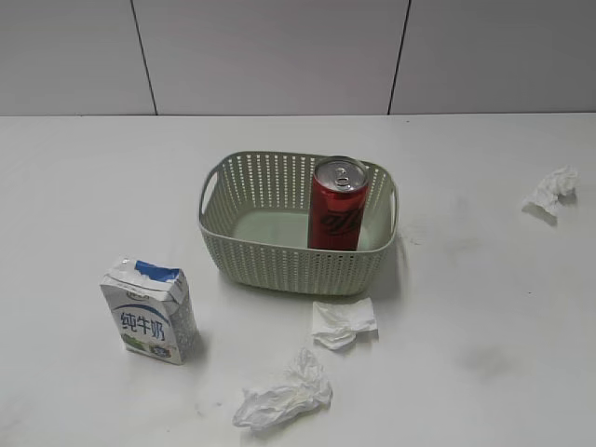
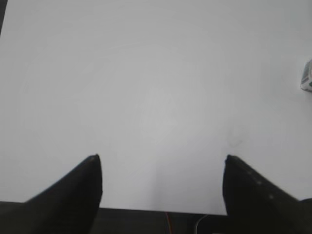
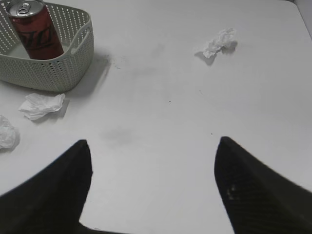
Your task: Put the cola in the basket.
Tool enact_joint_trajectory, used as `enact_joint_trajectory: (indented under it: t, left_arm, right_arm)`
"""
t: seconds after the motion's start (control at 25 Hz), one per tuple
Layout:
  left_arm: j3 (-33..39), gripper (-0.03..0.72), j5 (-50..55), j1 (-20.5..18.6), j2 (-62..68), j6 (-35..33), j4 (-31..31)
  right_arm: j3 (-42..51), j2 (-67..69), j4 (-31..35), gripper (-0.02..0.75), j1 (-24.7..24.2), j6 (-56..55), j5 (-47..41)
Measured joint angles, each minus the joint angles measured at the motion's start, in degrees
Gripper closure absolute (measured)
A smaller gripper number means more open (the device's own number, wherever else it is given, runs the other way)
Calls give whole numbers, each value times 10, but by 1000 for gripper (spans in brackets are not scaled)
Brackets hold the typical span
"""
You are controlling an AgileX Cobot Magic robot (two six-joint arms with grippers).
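Both my grippers, left (image 2: 162, 158) and right (image 3: 152, 141), hang spread and empty; I see cola (image 1: 337, 205) upright inside basket (image 1: 279, 265).

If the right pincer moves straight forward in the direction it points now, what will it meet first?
The way looks free: ahead of the right pincer lies only bare table. The crumpled tissue sits slightly right of that line, the basket well left; depth is uncertain.

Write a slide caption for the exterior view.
Red cola can stands upright inside the green basket on the table.
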State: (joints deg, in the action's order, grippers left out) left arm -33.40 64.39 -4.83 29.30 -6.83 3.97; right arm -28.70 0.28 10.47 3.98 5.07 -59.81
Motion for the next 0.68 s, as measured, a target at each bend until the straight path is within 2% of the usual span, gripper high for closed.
enact_joint_trajectory:
  t: [0.16, 0.68]
  left_arm:
    - [38, 99, -42, 0, -80, 0, 2]
    - [41, 99, -52, 0, -288, 0, 3]
  right_arm:
    - [0, 0, 0, 148, 0, 0, 0]
    - [0, 0, 1, 148, 0, 0, 0]
